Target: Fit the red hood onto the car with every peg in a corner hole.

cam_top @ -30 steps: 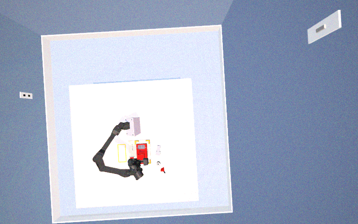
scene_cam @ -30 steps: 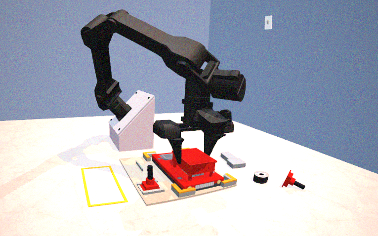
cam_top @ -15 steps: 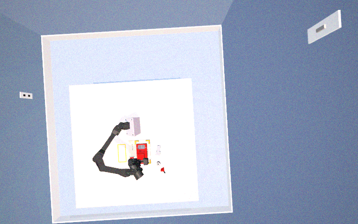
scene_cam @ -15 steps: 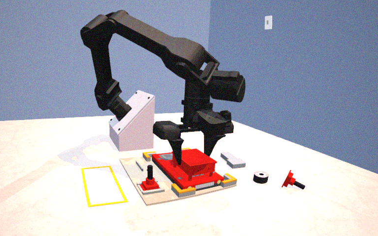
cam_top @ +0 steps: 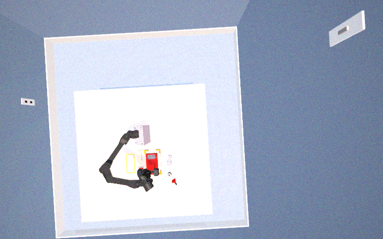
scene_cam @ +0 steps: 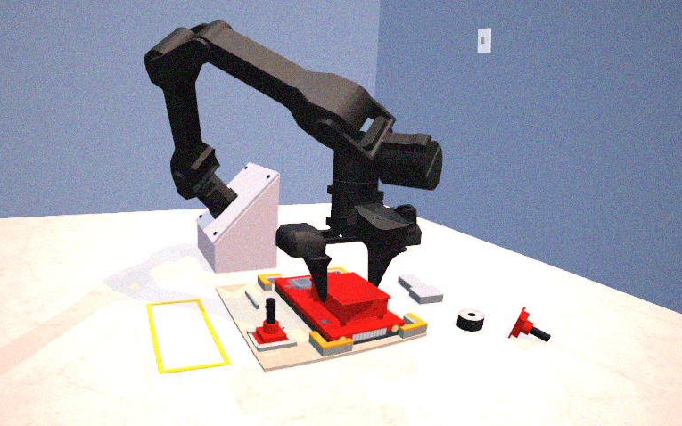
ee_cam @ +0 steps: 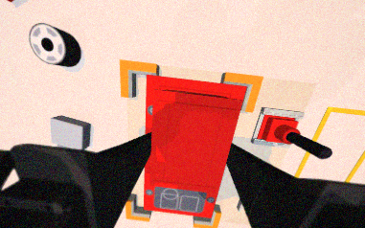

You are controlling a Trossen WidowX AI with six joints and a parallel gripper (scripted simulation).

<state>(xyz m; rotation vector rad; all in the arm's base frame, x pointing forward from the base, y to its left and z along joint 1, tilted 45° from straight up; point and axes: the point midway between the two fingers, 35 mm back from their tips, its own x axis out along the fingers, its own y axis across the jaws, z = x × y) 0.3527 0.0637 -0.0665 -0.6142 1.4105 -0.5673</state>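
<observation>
Blue walls rise behind a pale tabletop (cam_top: 169,118) (scene_cam: 94,264) (ee_cam: 219,29), where the red car chassis (cam_top: 151,157) (scene_cam: 301,296) (ee_cam: 154,203) sits among the jig's yellow-topped corner blocks (scene_cam: 330,342) (ee_cam: 138,67). Over the front of the chassis is the flat-roofed red hood (scene_cam: 354,288) (ee_cam: 195,139), grasped from both sides by the black hand (cam_top: 148,172) (scene_cam: 350,293) (ee_cam: 189,140); whether it is fully seated, I cannot tell. Beside the chassis, a red part with a black post (scene_cam: 270,331) (ee_cam: 279,129) stands upright; on the opposite side are a wheel (cam_top: 169,173) (scene_cam: 470,320) (ee_cam: 54,45) and a stepped grey block (cam_top: 169,160) (scene_cam: 421,290) (ee_cam: 71,131).
</observation>
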